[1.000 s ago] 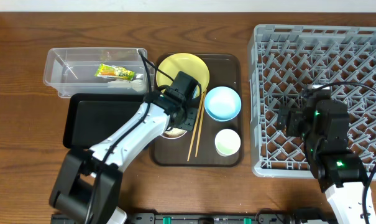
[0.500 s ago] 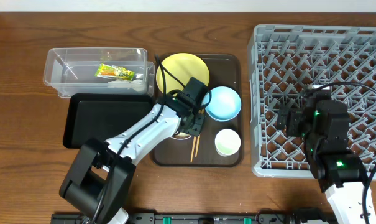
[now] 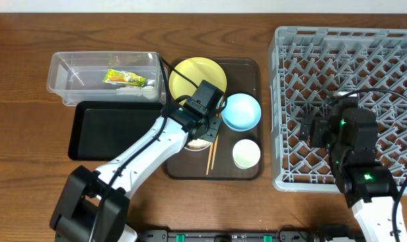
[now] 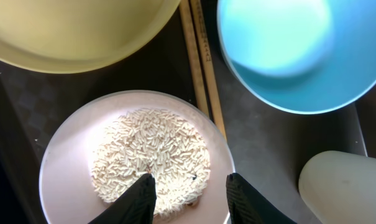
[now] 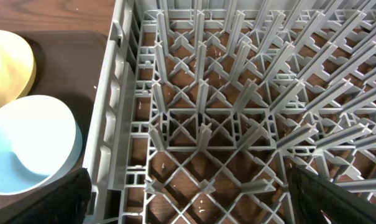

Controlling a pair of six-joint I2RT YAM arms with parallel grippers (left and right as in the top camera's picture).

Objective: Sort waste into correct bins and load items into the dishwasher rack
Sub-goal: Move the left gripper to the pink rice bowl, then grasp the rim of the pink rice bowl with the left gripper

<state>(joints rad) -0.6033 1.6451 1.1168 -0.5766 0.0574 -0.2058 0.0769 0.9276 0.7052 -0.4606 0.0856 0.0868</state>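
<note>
My left fingers (image 4: 143, 200), half spread on nothing, hang over the rice (image 4: 150, 149) in the white bowl (image 4: 66, 165) on the tray (image 4: 262, 140) — I'd straddle its rim clear of the chopsticks (image 4: 200, 68), pinch firm, lift level; right fingers (image 5: 57, 199) gape wide over the rack (image 5: 237, 93).

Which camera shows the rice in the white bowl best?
The left wrist camera. It looks straight down on the rice in the white bowl, right under the left claw. From overhead, the arm covers most of that bowl, so only a strip of rice shows. The right wrist camera sees the rack, and the yellow plate and blue bowl at its left edge.
</note>
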